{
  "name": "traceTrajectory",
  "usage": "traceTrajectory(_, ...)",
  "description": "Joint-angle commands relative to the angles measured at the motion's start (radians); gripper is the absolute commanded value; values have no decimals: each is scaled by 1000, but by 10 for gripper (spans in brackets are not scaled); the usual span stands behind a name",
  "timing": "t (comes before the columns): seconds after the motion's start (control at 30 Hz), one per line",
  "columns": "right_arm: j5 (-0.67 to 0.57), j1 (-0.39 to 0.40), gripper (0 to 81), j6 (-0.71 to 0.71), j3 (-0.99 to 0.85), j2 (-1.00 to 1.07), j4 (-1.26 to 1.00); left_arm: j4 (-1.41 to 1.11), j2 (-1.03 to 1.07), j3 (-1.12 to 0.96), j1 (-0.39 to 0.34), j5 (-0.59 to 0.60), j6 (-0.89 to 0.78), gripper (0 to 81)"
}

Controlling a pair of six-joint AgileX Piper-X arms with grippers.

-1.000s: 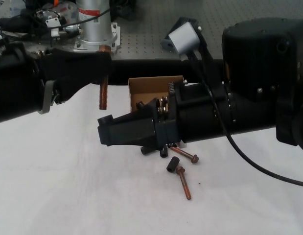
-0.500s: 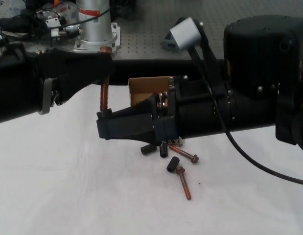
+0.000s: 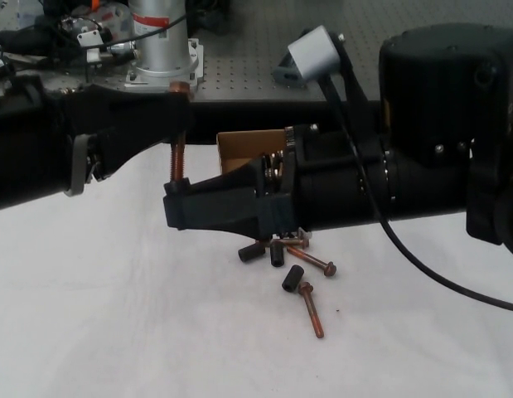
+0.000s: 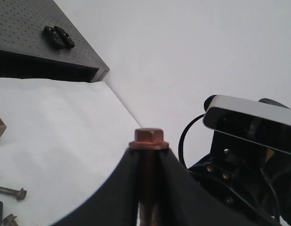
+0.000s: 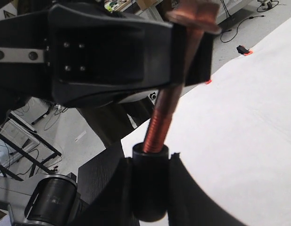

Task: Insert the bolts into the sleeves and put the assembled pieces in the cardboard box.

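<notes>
My left gripper (image 3: 178, 108) (image 4: 149, 157) is shut on a copper bolt (image 3: 178, 159) (image 4: 149, 138) just under its hex head, with the shaft hanging down. My right gripper (image 3: 178, 212) (image 5: 150, 188) is shut on a black sleeve (image 5: 150, 181) directly beneath. In the right wrist view the bolt's (image 5: 169, 101) threaded end sits in the sleeve's top opening. The open cardboard box (image 3: 241, 148) stands behind the right gripper. On the white cloth in front lie three loose bolts (image 3: 313, 262) (image 3: 312, 312) and three loose black sleeves (image 3: 251, 253) (image 3: 277, 254) (image 3: 292, 279).
A black perforated breadboard (image 3: 256, 75) runs behind the cloth, carrying a metal post (image 3: 161, 37) and cables. The right arm's body (image 3: 422, 182) spans the right half above the cloth. Bare white cloth (image 3: 115, 315) lies at the front left.
The right gripper has risen with its sleeve, under the hanging bolt. The bolt's lower end, free a second ago, now meets the sleeve.
</notes>
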Motion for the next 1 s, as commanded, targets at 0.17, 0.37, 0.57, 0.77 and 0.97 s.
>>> traceTrajectory(0.17, 29, -49, 29, 1, -10, -17, -15, 18, -10, -6, -4, 25, -8, 6)
traceTrajectory(0.37, 5, -50, 29, 1, -10, -17, -15, 28, -10, -6, -4, 37, -4, 6)
traceTrajectory(0.57, -51, -50, 29, -30, -10, -17, -15, 39, -10, -6, -4, 83, 9, 6)
traceTrajectory(0.77, -57, -56, 29, -52, -10, -17, -15, 138, -10, -6, -4, 77, 12, 6)
traceTrajectory(0.97, -57, -60, 29, -97, -10, -22, -23, 167, -10, -6, -4, 37, 12, 6)
